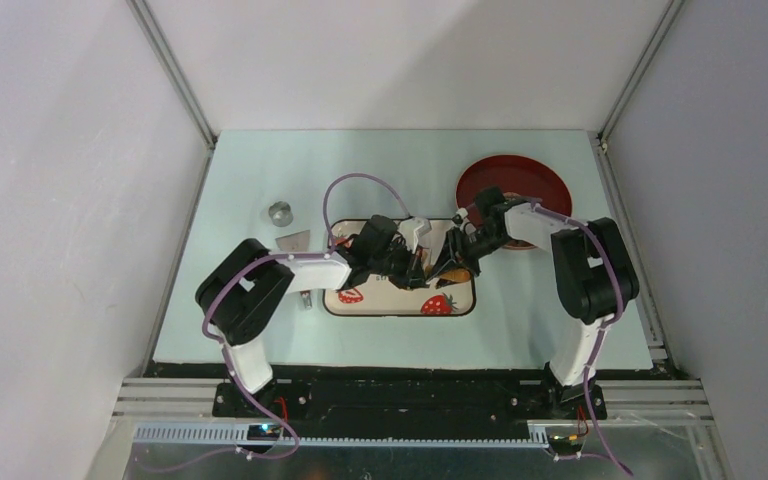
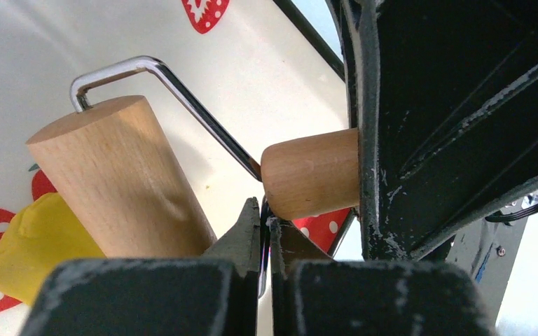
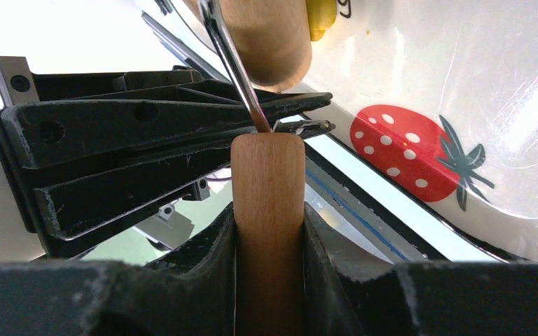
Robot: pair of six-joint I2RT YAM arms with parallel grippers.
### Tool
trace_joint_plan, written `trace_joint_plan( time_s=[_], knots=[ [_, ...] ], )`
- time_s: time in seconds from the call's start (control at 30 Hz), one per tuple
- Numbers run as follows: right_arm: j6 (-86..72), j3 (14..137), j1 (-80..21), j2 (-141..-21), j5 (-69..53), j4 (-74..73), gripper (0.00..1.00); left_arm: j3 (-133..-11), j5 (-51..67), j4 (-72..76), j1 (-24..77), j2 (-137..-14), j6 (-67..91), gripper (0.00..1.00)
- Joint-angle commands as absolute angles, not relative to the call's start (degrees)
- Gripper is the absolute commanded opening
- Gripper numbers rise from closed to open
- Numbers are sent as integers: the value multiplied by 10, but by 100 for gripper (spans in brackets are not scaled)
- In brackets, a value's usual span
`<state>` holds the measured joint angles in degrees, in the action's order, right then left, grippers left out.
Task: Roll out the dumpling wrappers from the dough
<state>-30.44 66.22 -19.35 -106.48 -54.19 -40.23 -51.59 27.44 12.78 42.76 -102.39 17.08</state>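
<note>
Left wrist view showed the left gripper [image 2: 265,218] closed tight on the thin chrome wire frame [image 2: 203,119] of a small roller, the rod pinched between the fingertips. The wooden drum [image 2: 115,182] sat on the strawberry-print tray [image 2: 266,63], its lower side against the yellow dough [image 2: 31,245]. That dough lay as a thick lump on the tray, beside and partly under the drum, not flat yet.

Right wrist view: the right gripper [image 3: 267,224] was clamped on the roller's wooden handle [image 3: 266,175], one finger on each side. So both arms held one tool.

Top view: both arms met over the tray, with a red plate [image 1: 535,180] behind it and a metal ring cutter [image 1: 280,212] well apart to the left.

Judged step: rolling the lump flat, early on. The next move likely calls for downward pressure and a push of the drum across the dough, both grips moving together so the wire does not twist.
</note>
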Motion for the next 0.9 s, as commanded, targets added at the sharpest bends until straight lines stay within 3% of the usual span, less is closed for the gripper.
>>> trace_joint_plan(
  time_s=[0.0,0.33,0.87],
  knots=[
    [-324,654,-208,-1036,-538,-358,0,-553,285,177,444,-1001,206,0],
    [-307,749,-243,-983,-511,-405,0,-549,237,177,438,-905,172,0],
    [-341,686,-237,-1020,-545,-385,0,-541,284,144,432,-949,215,0]
  ],
)
